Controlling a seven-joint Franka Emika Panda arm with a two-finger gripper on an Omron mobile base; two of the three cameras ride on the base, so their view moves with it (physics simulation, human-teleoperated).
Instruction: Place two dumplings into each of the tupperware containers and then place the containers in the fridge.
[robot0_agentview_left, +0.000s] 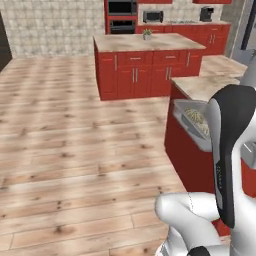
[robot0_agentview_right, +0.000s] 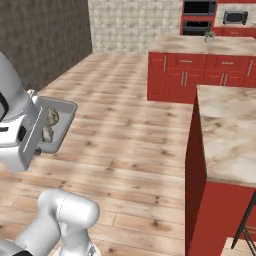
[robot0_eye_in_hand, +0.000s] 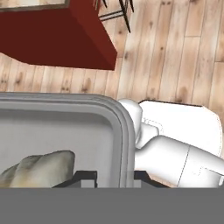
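The tupperware container (robot0_agentview_right: 56, 125) hangs in mid-air over the wooden floor (robot0_agentview_right: 125, 130), two dumplings (robot0_agentview_right: 49, 125) inside. My gripper (robot0_eye_in_hand: 114, 177) is clenched on its rim, beside the red island counter (robot0_agentview_right: 222, 150).

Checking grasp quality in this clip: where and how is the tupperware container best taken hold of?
By its rim, one finger inside the wall and one outside, approaching perpendicular to the tray's flat plane. The tupperware container is shallow, with a thin rounded rim and dumplings in the middle, so an edge pinch clears them. The gripper appears shut on the rim just like this.
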